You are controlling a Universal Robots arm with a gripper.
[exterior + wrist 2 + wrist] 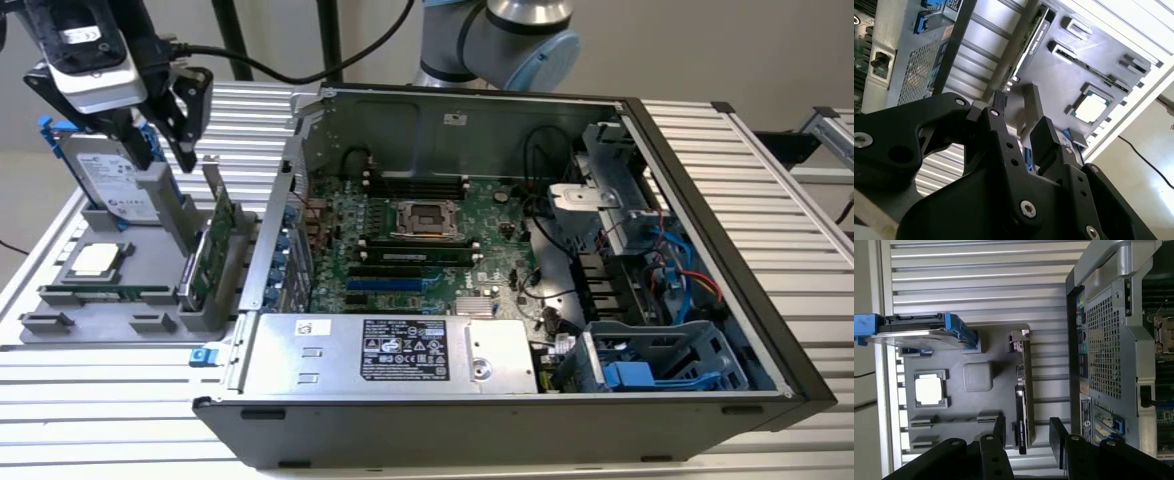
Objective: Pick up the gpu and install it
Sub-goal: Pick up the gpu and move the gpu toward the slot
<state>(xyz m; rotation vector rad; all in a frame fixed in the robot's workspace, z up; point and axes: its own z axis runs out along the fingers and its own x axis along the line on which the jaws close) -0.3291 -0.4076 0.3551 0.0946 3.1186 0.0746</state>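
Fingers (1000, 432) spread wide, holding nothing. In the first wrist view I see them either side of the gpu (1023, 390); contact unclear. In the exterior view, gpu stands on edge in gray tray (80, 300) on worktop (107, 400), 9 o'clock from open case (534, 250). Hard drive (120, 185) sits at its 10 o'clock.

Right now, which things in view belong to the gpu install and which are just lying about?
Belongs to the job:
gpu, standing on edge in the grey holder
gripper, open, close above the holder
computer case, open, with its motherboard

Just lying about, all in the same holder:
hard drive with blue frame
processor chip
memory stick
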